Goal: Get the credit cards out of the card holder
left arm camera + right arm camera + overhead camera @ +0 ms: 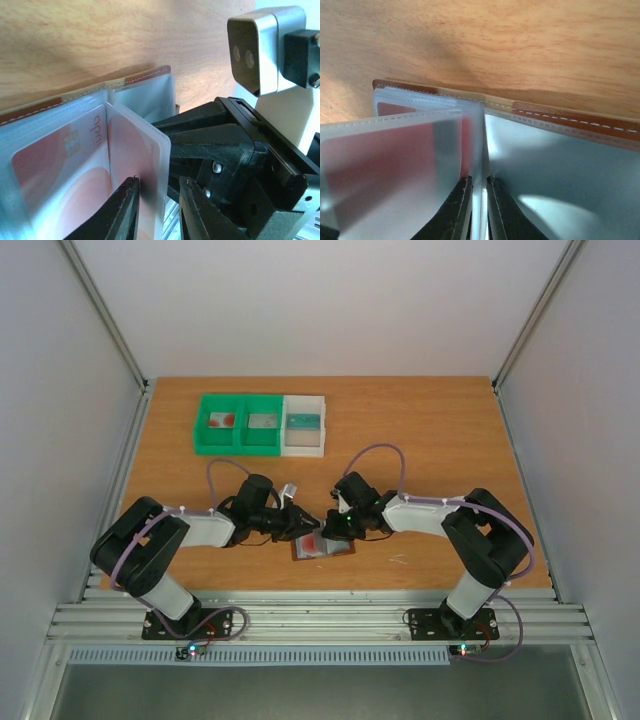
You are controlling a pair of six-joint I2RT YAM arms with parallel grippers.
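The brown card holder lies open on the table between both grippers, near the front edge. Its clear sleeves fan up, and a red credit card shows inside one of them. My left gripper is open around a standing sleeve that holds a second red card. One finger touches that sleeve, the other stands clear of it. My right gripper is shut on a thin sleeve leaf near the spine of the card holder. Another red card sits in the sleeve left of it.
Two joined green bins and a white bin stand at the back of the table with small items inside. The right arm's black gripper body and its camera sit close to my left fingers.
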